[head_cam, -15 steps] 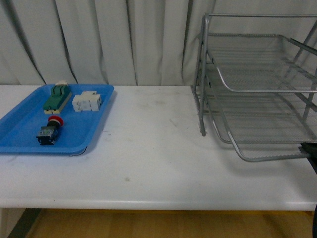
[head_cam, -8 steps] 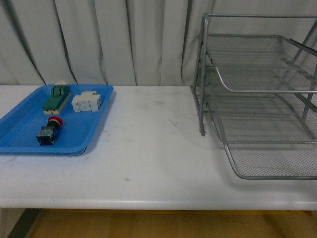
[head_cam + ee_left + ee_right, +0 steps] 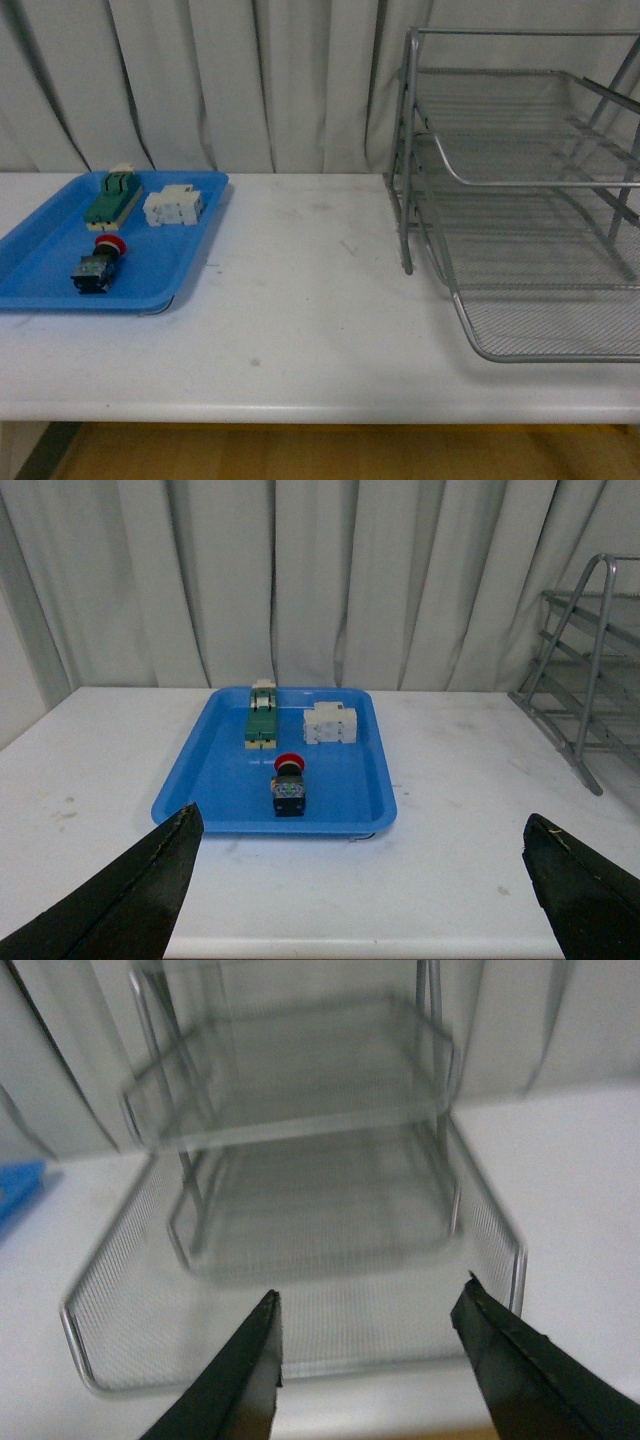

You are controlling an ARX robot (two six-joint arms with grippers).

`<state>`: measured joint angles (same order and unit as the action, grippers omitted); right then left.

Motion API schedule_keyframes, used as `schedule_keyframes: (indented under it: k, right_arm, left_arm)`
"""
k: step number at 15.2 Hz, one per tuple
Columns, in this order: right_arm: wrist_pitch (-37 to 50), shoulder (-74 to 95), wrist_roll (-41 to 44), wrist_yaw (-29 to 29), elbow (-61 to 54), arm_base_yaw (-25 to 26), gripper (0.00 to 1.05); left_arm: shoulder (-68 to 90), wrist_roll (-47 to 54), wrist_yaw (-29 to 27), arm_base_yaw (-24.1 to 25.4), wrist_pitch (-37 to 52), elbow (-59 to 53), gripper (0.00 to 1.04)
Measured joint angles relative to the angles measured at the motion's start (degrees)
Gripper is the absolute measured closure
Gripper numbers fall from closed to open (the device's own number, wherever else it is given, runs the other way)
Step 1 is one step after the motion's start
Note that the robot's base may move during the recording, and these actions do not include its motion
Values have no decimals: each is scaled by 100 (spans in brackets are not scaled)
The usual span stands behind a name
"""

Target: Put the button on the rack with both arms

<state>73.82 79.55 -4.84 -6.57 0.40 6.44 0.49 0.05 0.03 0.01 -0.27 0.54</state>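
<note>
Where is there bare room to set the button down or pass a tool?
The widest bare patch is table between the blue tray and the rack, through to the front edge. The rack's bottom tier is empty mesh. Crowded: the tray's middle, where green-topped block, white block and button cluster.

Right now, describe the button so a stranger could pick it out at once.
On the white table, find the blue tray at the left. Of the three small parts in it, the button lies nearest the front edge. It alone has a red cap on a black body, unlike the green-topped block and white block behind it.
</note>
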Motion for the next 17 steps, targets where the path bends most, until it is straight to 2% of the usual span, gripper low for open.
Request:
schedule_keyframes:
  k: [1,3,4,5,10,11,17]
  right_arm:
    - [-2,-588,199,61,-4,-55,60]
    - [-826,-1357,348,341,-15,-262,80]
    - [-1340,-1908,387,575,-15,-614,93]
    - [-1733,-2422,446,581,-15,-662,103]
    - [-3622,-4334,452,640,-9,-643,103]
    - [-4269,-4798,455,640,17,-643,103]
    - [-5490,-6074,452,640,17,-643,103]
  left_arm:
    - [0,0,-7,0,0,0,7]
    - [0,0,-2,-4,7,0,7]
    - [0,0,-2,-4,7,0,7]
    - [0,0,-2,-7,9,0,7]
    - [0,0,-4,-4,7,0,7]
    - [0,0,-4,-4,7,0,7]
    - [0,0,-4,-4,7,0,7]
